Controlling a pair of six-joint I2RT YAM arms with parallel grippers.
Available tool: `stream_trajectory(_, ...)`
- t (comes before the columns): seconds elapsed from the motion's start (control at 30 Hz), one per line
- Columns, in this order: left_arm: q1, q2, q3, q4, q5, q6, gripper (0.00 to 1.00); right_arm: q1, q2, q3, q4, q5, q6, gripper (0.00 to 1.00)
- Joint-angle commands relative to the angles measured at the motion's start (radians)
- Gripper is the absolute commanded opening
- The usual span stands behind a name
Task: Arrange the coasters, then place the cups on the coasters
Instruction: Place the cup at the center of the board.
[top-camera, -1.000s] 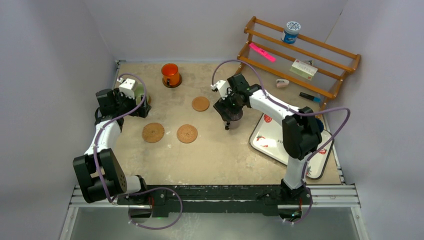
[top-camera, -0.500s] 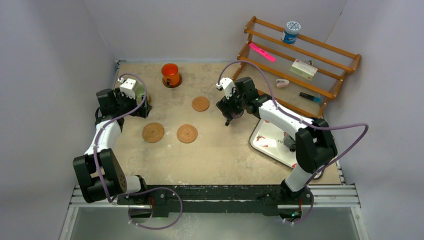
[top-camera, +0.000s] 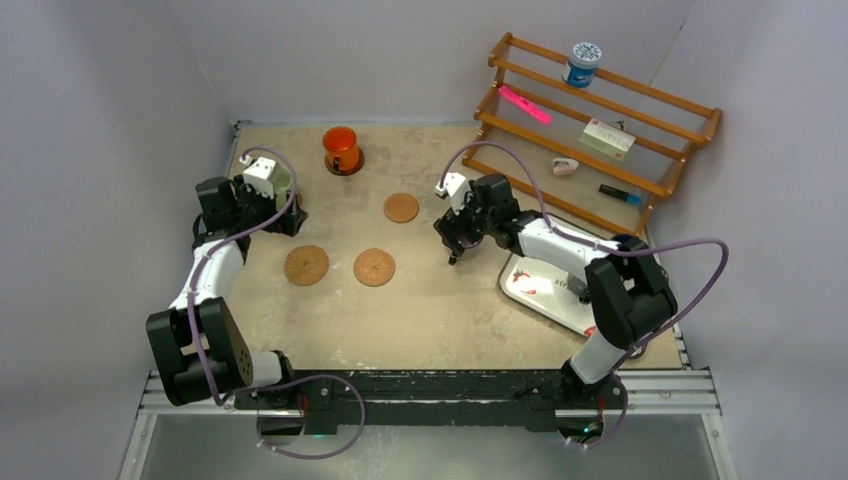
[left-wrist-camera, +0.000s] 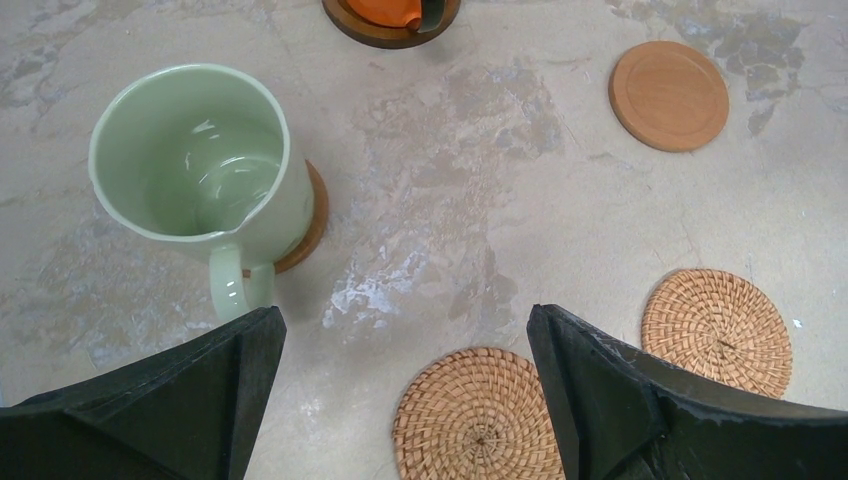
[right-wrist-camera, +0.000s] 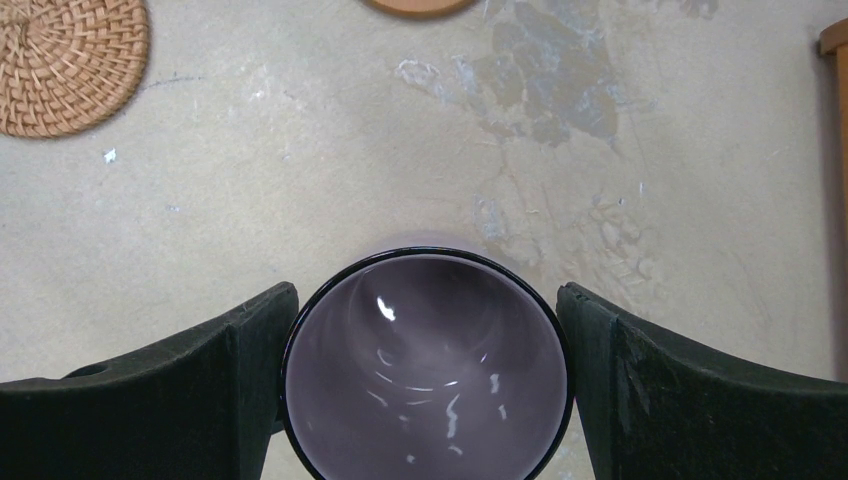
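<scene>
My right jaws, spread wide, clasped the translucent purple-grey mug (right-wrist-camera: 428, 395) by its smooth walls at the frame's lower middle, light, slippery and breakable, I judged, while my left jaws gaped empty.

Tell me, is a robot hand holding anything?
The right gripper holds the purple cup by its sides. The left gripper holds nothing.

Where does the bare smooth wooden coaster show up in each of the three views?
Top external: the smooth wooden coaster lies mid-table, towards the back.
Left wrist: upper right of the picture.
Right wrist: only a sliver, cut off by the top edge, near the middle.
Shared landmark: the woven coaster nearest it, probably the same one in all three views.
</scene>
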Motion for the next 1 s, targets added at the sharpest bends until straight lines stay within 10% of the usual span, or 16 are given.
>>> stream_trajectory(0.0,-0.007,-0.012,-0.004,0.027,0.027,0.013,1.0,0.0,-0.059,-0.055,0.209,-0.046,0.02,0.99)
stream_trajectory(0.97,-0.023,0.007,0.0,0.029,0.012,0.014,1.0,-0.006,-0.121,-0.357,0.882,0.197,0.054,0.99)
